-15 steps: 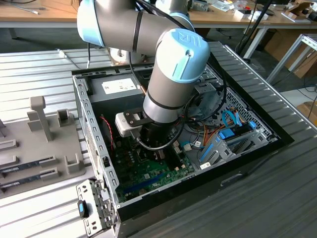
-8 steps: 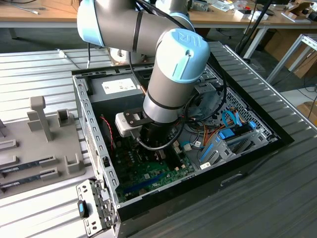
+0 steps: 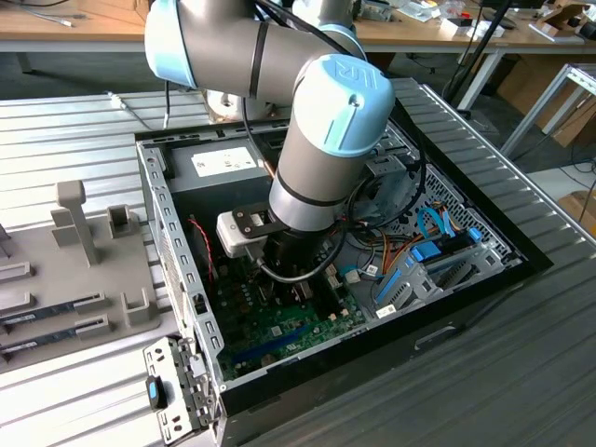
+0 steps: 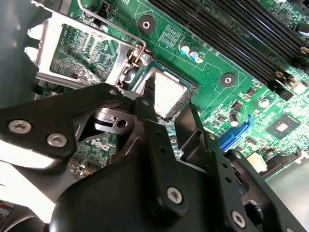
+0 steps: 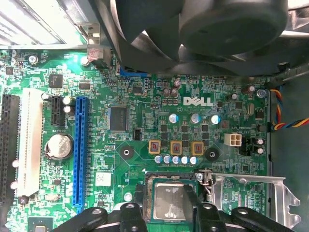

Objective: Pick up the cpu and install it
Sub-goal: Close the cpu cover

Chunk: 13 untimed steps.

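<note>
One cpu (image 4: pixel 166 93) sits in your socket | end effector (image 4: pixel 170 112) fingers apart, straddling it | step: seating | retention frame (image 4: pixel 79 50) stands open.

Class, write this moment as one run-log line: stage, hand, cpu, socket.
stage: installing | hand: straddling cpu | cpu: lying in socket | socket: retention frame swung open | grip: unclear

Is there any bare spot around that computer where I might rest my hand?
Yes: the ribbed metal table is bare along the open computer case, on the exterior view's right. Inside is crowded: arm, cables, and the hand over the cpu in its socket.
</note>
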Motion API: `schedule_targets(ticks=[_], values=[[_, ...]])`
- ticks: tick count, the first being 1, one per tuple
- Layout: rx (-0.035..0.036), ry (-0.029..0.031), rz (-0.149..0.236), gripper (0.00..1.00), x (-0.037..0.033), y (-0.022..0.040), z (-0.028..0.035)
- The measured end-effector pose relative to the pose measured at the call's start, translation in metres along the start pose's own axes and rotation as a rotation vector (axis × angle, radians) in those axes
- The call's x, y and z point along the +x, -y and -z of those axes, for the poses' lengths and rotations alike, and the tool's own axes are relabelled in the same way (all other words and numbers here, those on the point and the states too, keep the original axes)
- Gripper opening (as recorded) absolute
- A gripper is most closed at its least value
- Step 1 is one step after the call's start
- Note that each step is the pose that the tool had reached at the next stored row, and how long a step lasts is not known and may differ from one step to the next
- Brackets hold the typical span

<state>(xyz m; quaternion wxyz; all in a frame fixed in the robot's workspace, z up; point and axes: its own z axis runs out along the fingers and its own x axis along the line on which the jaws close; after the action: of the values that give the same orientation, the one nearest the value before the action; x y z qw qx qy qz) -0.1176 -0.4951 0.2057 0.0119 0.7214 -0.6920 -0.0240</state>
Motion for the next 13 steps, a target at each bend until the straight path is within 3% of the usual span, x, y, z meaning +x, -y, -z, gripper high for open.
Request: schedule_targets(ticks=[1, 3, 4, 5, 6, 13], values=[[0.0002, 0.0001, 0.000, 0.44, -0.0001, -0.0002, 0.0041], [0.0005, 0.0006, -0.002, 0.44, -0.0002, -0.0002, 0.0046], [0.0005, -0.0019, -0.006, 0.44, -0.0003, -0.0002, 0.0045], [-0.0001, -0.0128, -0.017, 0.44, -0.0003, -0.0001, 0.0041], [-0.0003, -0.0156, -0.023, 0.44, -0.0003, -0.0001, 0.0039], [0.0000, -0.0126, -0.033, 0.44, -0.0055, 0.0002, 0.0021]])
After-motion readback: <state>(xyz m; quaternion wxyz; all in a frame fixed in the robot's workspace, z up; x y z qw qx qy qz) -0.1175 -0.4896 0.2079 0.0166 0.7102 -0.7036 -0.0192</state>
